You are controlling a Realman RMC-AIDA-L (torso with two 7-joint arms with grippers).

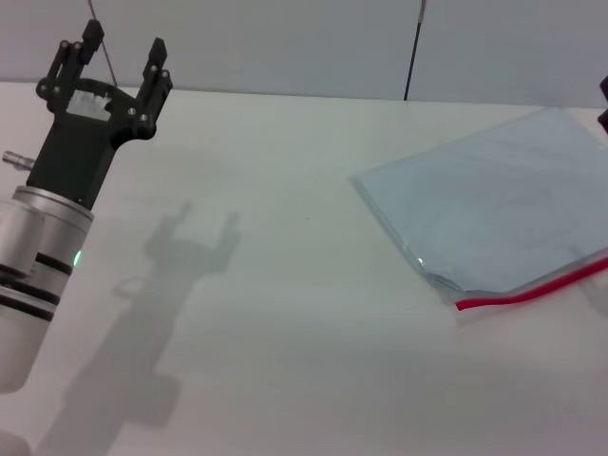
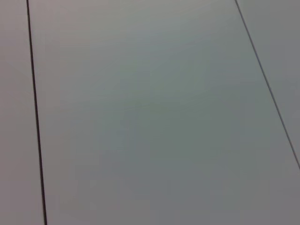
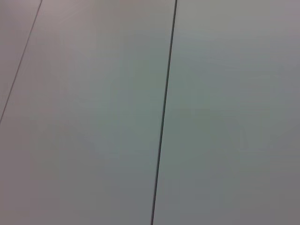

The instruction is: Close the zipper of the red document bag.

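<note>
Plainly, what matters most for our next move is that the red document bag (image 1: pixel 503 204) lies well apart from our left gripper (image 1: pixel 122 59), far off to that claw's right and somewhat nearer to our body than its fingertips. The left claw is raised over the far left of the table (image 1: pixel 285 313), pointing up and away from us, its two black fingers spread open with nothing between them. At the right border of the head view we catch only a dark sliver that may belong to our right arm, so we cannot tell how the right claw stands. We judge that the right side is the nearer one to the bag.

The bag lies flat, turned at an angle to the table edge. Its zipper (image 1: pixel 532 290) runs along the long edge closest to us, slanting from a low point near the bag's left corner up and out past the right border, so its far end is hidden from us. Near that left corner the edge looks slightly lifted and parted, which we take to mean that the closing is not yet done.

The surface is pale, matte and plain. Behind it stands a light wall (image 1: pixel 285 43) with thin dark seams, and both wrist views show only that panelled wall.
</note>
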